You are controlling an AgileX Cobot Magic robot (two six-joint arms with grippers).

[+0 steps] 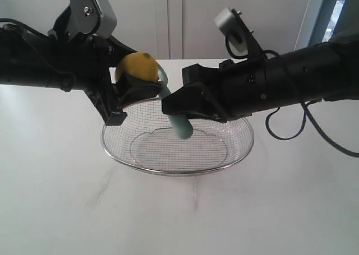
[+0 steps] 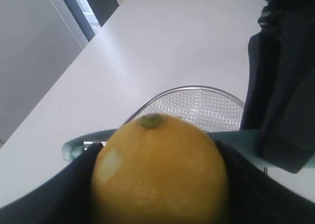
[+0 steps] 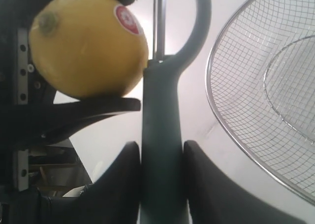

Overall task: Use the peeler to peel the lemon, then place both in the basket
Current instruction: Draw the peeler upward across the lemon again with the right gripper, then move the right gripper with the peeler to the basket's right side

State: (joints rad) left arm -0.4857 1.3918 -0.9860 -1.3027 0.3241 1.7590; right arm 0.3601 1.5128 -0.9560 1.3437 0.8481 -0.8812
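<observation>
The yellow lemon [image 1: 140,66] hangs above the table at the back left rim of the basket, with my left gripper [image 1: 132,86] shut on it. In the left wrist view the lemon [image 2: 160,170] fills the space between the dark fingers, stem scar up. My right gripper [image 1: 188,110] is shut on the teal handle of the peeler [image 1: 181,127], over the basket [image 1: 140,165]. The peeler's handle [image 3: 161,135] sits between the black pads, and its curved head with the metal blade [image 3: 158,22] lies against the lemon [image 3: 88,44], which bears a red sticker [image 3: 127,17].
The wire basket [image 3: 216,120] stands on a white table [image 1: 67,199] with nothing inside it. A white wall and a window strip [image 1: 339,8] lie behind. Black cables [image 1: 314,131] loop from the right arm over the table.
</observation>
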